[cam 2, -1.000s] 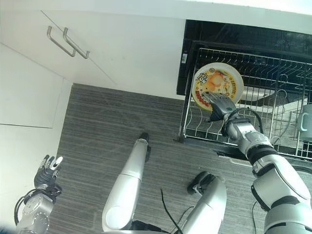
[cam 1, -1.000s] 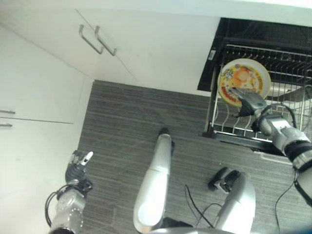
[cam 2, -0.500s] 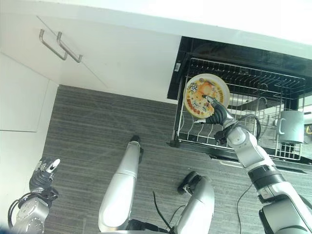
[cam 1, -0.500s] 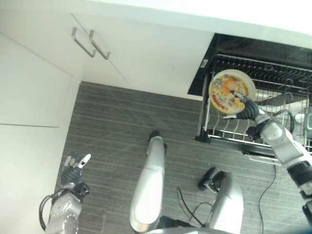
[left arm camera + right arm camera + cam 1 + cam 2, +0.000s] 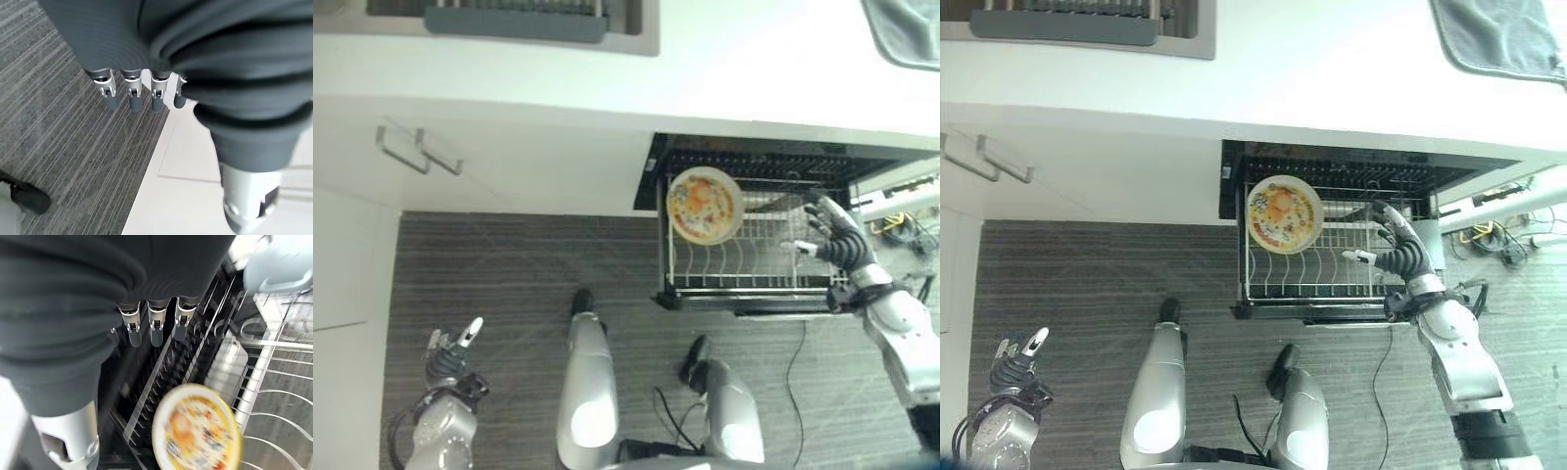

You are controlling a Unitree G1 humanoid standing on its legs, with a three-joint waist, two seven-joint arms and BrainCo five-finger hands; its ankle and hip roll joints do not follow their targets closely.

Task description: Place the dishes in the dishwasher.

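A: Where is the plate [image 5: 704, 205] sitting?

B: On edge among the tines at the left end of the pulled-out dishwasher rack [image 5: 754, 289], its yellow printed face turned up toward the head cameras. Nothing holds it.

A: And the right hand [image 5: 834, 238]?

B: At the other end of the rack, well apart from the plate, over the right side of the wire frame. Its fingers [image 5: 1386, 212] are spread and only loosely bent, with nothing between them; the right wrist view shows the same, straight fingers [image 5: 155, 330] hanging free above the wires and the plate [image 5: 196, 428] lower down.

A: So the plate lies to the hand's left?

B: Yes, leftward along the rack's long axis. I'd judge this dish placed and the hand free for another.

A: Anything else in the rack?

B: A pale mug [image 5: 276, 264] shows at the far side in the right wrist view.

A: The left hand [image 5: 450, 352]?

B: Low by the white cabinets [image 5: 509, 162], far from the dishwasher, fingers [image 5: 132, 95] straight and empty. The right hand is clearly nearer. Above, the bench [image 5: 754, 69] runs over the dishwasher opening.
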